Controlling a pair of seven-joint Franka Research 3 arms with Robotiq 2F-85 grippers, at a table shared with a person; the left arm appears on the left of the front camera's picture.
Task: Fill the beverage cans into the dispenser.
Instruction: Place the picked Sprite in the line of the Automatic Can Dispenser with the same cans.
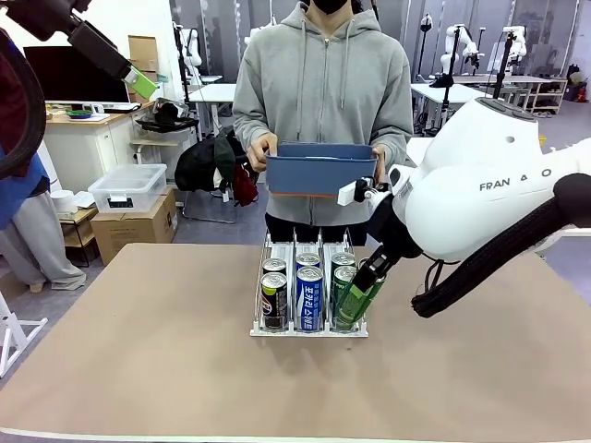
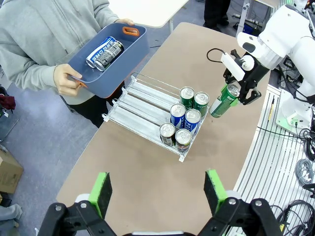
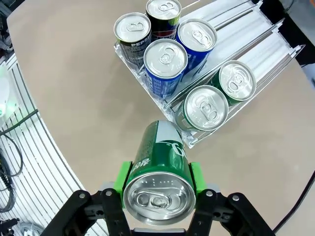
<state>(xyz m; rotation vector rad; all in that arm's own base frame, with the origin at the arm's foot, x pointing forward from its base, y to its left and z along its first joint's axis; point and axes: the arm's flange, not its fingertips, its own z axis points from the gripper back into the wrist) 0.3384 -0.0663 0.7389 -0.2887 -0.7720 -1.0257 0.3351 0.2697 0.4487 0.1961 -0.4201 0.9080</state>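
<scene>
The dispenser (image 1: 309, 331) stands mid-table with several beverage cans in it, two per lane: black (image 1: 274, 299), blue (image 1: 309, 297) and green (image 1: 343, 280). My right gripper (image 1: 371, 280) is shut on another green can (image 1: 359, 300), tilted, just off the rack's front right corner. In the right wrist view that can (image 3: 159, 164) sits between the green pads (image 3: 123, 178), above the table beside the dispenser (image 3: 256, 34). My left gripper (image 2: 157, 191) hangs open and empty high over the table's near side, seen at upper left (image 1: 138, 81) in the front view.
Across the table a person holds a blue bin (image 1: 320, 168) with both hands behind the dispenser (image 2: 142, 98). One blue-and-white can and one black can lie in the bin (image 2: 91, 69). Bare tabletop lies left and in front of the rack.
</scene>
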